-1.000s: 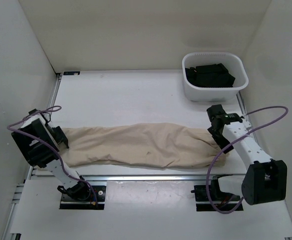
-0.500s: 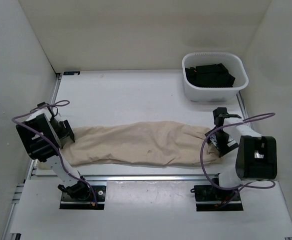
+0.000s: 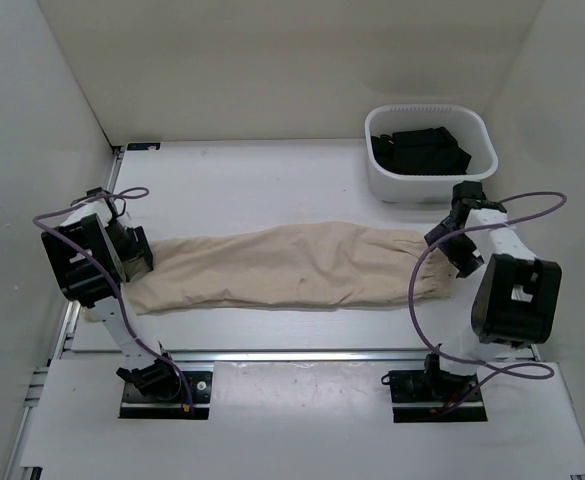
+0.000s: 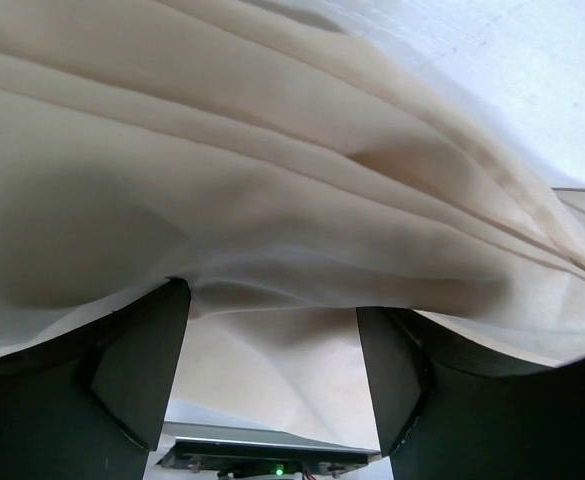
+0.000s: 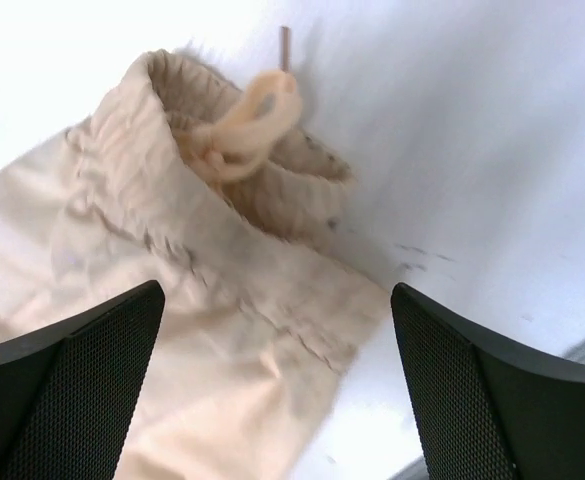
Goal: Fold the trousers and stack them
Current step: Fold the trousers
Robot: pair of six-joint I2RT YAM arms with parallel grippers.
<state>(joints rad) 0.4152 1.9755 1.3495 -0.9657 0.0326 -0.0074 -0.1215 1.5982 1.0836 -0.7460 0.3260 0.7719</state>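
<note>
Lengthwise across the white table [image 3: 262, 185] lie the light beige thin cloth trousers [image 3: 282, 275], stretched flat and wrinkled from one arm to the other, nearer the front edge than the back wall. Their left end meets the left gripper [image 3: 137, 256]. In the left wrist view the dark fingers [image 4: 132, 385] stand well apart, and the beige cloth [image 4: 272, 170] is draped in long folds over their tips, filling almost the whole picture. Whether any fold is nipped under that cloth is hidden, but the jaws themselves are spread. At the other end the right gripper [image 3: 454, 250] hangs just beside the gathered elastic waistband [image 5: 187, 255]. From its own camera its mesh-faced fingers [image 5: 77, 375] are wide apart with nothing between them. Below them sits the open mouth of the waist with a knotted pale drawstring [image 5: 247, 125] lying in it (a short brown tip shows at the top, on the bare table). Behind the right arm, at the table's far right corner, stands a white plastic basket [image 3: 480, 168] holding black folded garments [image 3: 422, 150]. It sits near the arm's upper link but well apart from the trousers. A purple cable [image 3: 534, 203] loops out from the right arm, and its lower run crosses in front of the trousers' waist end in the top view. A like purple cable [image 3: 122, 193] curls over the left arm. Plain pale walls close in the table on three sides.
</note>
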